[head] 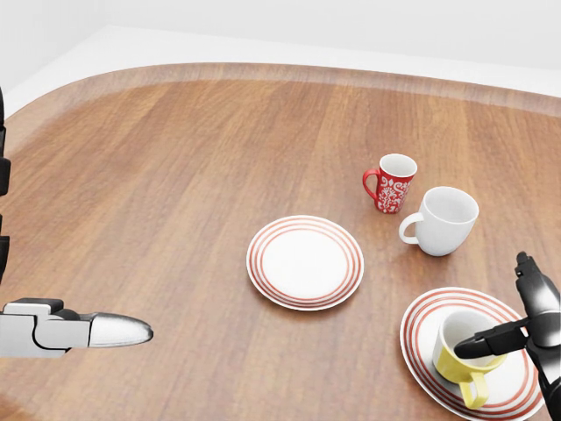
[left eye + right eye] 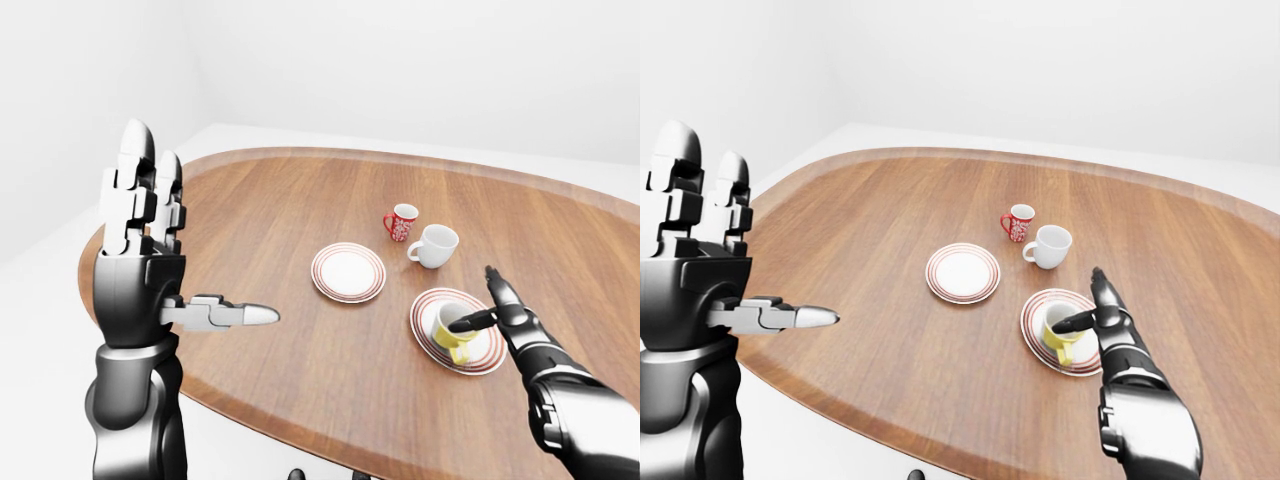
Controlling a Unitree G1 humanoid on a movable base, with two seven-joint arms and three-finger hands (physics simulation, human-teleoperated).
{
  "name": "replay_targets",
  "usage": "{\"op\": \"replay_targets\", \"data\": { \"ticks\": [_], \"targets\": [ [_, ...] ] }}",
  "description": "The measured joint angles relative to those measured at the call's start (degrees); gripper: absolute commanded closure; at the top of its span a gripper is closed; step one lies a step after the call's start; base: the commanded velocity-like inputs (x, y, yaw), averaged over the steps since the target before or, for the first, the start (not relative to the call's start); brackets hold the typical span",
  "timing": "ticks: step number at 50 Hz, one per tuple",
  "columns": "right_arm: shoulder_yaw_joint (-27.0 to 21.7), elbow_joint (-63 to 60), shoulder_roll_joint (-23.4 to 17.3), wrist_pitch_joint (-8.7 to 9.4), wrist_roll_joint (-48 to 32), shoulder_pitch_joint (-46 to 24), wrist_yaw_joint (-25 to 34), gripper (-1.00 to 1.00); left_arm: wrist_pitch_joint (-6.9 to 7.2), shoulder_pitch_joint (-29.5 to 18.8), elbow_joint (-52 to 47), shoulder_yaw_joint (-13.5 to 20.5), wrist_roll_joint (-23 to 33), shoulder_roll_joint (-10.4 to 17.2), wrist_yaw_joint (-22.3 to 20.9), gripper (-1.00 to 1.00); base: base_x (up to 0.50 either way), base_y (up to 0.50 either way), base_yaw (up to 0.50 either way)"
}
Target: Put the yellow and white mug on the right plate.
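The yellow and white mug stands upright on the right red-ringed plate at the lower right of the head view, handle toward the bottom. My right hand is open just right of it. Its thumb stretches over the mug's rim and the other fingers point away, so nothing closes round the mug. My left hand is raised at the left of the left-eye view, open and empty, fingers straight up and thumb pointing right.
A second red-ringed plate lies in the table's middle. A red patterned mug and a plain white mug stand above the right plate. The wooden table curves away at the upper left.
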Motion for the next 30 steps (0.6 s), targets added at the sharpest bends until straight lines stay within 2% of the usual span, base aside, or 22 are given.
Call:
{"op": "replay_targets", "data": {
  "ticks": [8, 18, 20, 22, 26, 30],
  "targets": [
    [-0.1, -0.2, -0.3, 0.04, 0.6, -0.1, 1.3, -1.0, 0.0, 0.1, 0.0, -0.1, 0.1, 0.0, 0.0, -1.0, 0.0, 0.0, 0.0],
    [-0.1, -4.1, -1.6, 0.0, 3.5, -1.6, 7.5, -1.0, 0.0, 0.1, 0.0, -0.1, 0.1, -0.1, 0.0, -1.0, 0.0, 0.0, 0.0],
    [-0.2, -6.6, -1.8, 0.82, 4.2, -1.4, 9.2, -1.0, 0.0, 0.0, -0.1, -0.1, 0.1, -0.1, 0.0, -1.0, 0.0, 0.0, 0.0],
    [-0.4, -10.4, -2.0, 2.44, 5.0, -0.9, 11.1, -1.0, 0.0, 0.0, -0.1, -0.1, 0.1, 0.0, 0.0, -1.0, 0.0, 0.0, 0.0],
    [-1.5, -21.1, -2.0, 7.45, 6.2, 1.1, 15.0, -1.0, 0.0, -0.1, -0.2, -0.1, 0.1, 0.0, 0.0, -1.0, 0.0, 0.0, 0.0],
    [-2.9, -33.0, -1.7, 7.51, 6.8, 3.5, 18.8, -1.0, 0.0, -0.2, -0.3, 0.0, 0.0, 0.0, 0.0, -0.99, 0.0, 0.0, 0.0]
  ]
}}
